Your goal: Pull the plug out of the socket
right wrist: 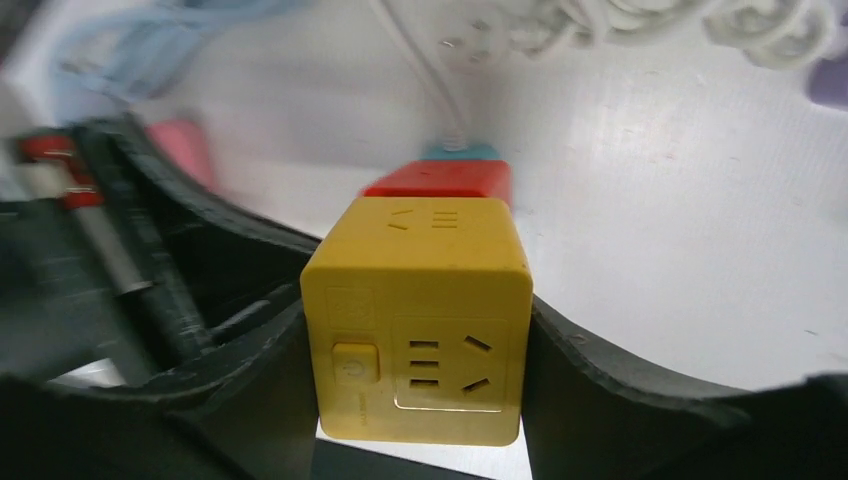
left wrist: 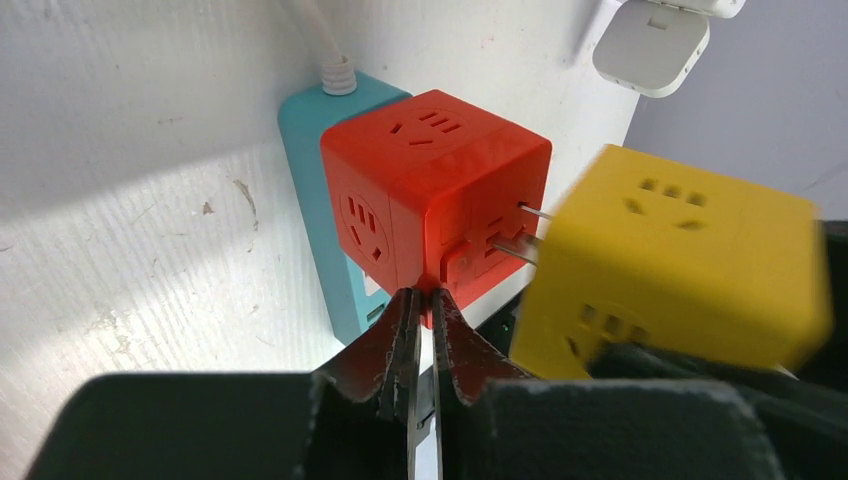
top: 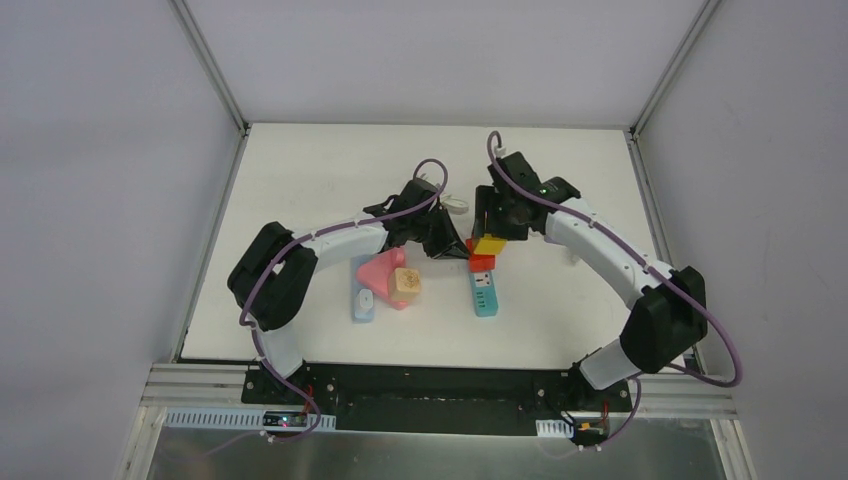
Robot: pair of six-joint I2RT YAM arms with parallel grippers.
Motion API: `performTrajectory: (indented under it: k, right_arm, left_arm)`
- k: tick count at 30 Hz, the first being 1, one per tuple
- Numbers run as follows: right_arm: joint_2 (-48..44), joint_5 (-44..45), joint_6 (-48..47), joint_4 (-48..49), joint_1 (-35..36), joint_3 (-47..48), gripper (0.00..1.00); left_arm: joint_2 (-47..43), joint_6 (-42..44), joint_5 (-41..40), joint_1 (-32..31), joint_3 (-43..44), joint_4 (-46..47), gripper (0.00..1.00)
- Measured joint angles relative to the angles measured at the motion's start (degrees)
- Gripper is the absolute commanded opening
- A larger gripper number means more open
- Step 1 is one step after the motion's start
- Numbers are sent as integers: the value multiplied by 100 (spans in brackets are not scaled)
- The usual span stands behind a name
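**Nearly free: watch for a skewed pull**

Noting yellow cube plug (left wrist: 680, 270) pinched on both flanks by the right claw (right wrist: 420, 390), held up off the table (left wrist: 130, 220). Noting its prongs (left wrist: 530, 215) bared along most of their length, tips apparently in the side face of the red cube socket (left wrist: 430, 200), so not yet off. Finding that red cube socket seated on the teal power strip (left wrist: 305, 160), just beside the cord exit. Finding left claw (left wrist: 422, 335) closed tight on nothing, tips touching the lower edge of the red cube socket as a brace.

Risks, as judged from here:

- Pulling off-axis, so bending or jamming the prongs in their slots.
- Losing the brace: only narrow closed tips bearing on one edge, so easily sliding off and letting the red cube socket lift out of the teal power strip instead.
- Dragging the whole teal power strip across the table if friction at the prongs beats the brace.
- Slipping of smooth plastic between the pads, dropping the yellow cube plug mid-pull.

Best kept straight, slow, in line with the prongs.
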Motion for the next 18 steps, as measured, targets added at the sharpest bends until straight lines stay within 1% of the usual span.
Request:
performTrajectory:
  k: [2,5,8,11,14,18]
  right_arm:
    - [-151,-308,149,166,-164,-2,0]
    - [-435,-601,321,737,-90,-2,0]
    - [-531,-597,358,964,98,-2,0]
    - [-531,-450,378,920,138,0,0]
    - [-566,-286,393,881,-11,0,0]
    - [-791,24,442,765,-280,-2,0]
  left_arm:
    - [11,-4,-26,-4,2,24,7]
    - [31,-2,-37,-44,9,66,7]
    - [31,4,-46,-57,11,87,7]
    - [31,0,-52,-57,11,85,8]
    - [31,7,-68,-57,31,57,14]
    - [28,90,-92,-66,109,-66,29]
